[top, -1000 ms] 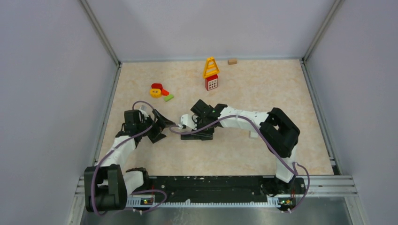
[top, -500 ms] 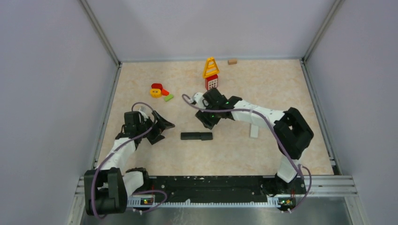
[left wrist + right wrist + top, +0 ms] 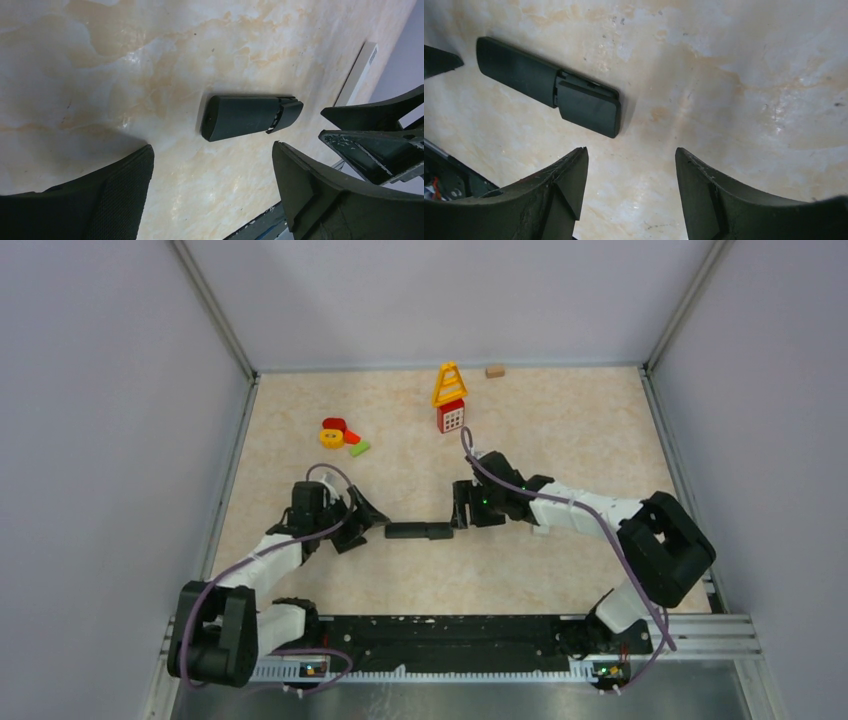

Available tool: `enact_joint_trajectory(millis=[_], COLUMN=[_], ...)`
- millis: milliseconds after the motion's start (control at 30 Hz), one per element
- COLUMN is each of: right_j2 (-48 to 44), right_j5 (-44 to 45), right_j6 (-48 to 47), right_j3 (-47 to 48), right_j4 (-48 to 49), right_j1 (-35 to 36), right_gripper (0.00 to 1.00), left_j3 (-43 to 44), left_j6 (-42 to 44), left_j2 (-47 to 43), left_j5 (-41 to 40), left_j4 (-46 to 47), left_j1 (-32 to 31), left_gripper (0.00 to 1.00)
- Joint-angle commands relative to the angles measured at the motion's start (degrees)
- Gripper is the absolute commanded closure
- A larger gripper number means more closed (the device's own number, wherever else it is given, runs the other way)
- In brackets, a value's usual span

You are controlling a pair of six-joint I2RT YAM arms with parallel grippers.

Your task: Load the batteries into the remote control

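The black remote control [image 3: 419, 531] lies flat on the table between the two arms. In the right wrist view its battery cover [image 3: 589, 105] sits slightly offset at the near end of the remote control [image 3: 519, 70]. My left gripper [image 3: 372, 523] is just off its left end, open and empty; the left wrist view shows the remote control [image 3: 250, 116] beyond the left gripper [image 3: 212, 150]. At the right end my right gripper [image 3: 460, 505] stands open, and nothing is between the fingers of the right gripper [image 3: 631, 152]. No batteries are in view.
A flat white strip [image 3: 362, 70] lies right of the remote, mostly under the right arm. A yellow cone on a red block [image 3: 449, 398], a small wooden block [image 3: 494, 371] and red, yellow and green toy pieces [image 3: 340, 435] sit farther back.
The right gripper moved right to the remote's right end and opened wider. The left gripper slid right toward the remote's left end.
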Motion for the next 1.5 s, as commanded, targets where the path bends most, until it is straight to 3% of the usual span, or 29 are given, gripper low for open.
enact_joint_trajectory(millis=[0, 633, 1000, 1467], right_j2=[1.76, 10.33, 10.17, 10.23], right_j5=[-2.89, -4.48, -1.29, 2.86], right_j6=[7.81, 8.0, 15.69, 19.22], right_j3=[0.19, 4.13, 1.29, 2.19], right_j4=[9.32, 8.74, 10.99, 7.5], right_j1=[0.43, 1.84, 1.84, 2.17], right_gripper=[0.36, 0.56, 0.76, 0.79], left_j3=[0.02, 1.38, 0.75, 0.16], left_j6=[-0.18, 1.68, 1.78, 2.0], left_j2=[2.87, 11.11, 13.05, 13.7], left_j5=[-4.41, -4.46, -3.96, -3.85], left_j4=[4.36, 3.58, 4.03, 4.41], left_j1=[-2.63, -4.68, -5.06, -5.07], left_gripper=[0.1, 0.37, 0.42, 0.46])
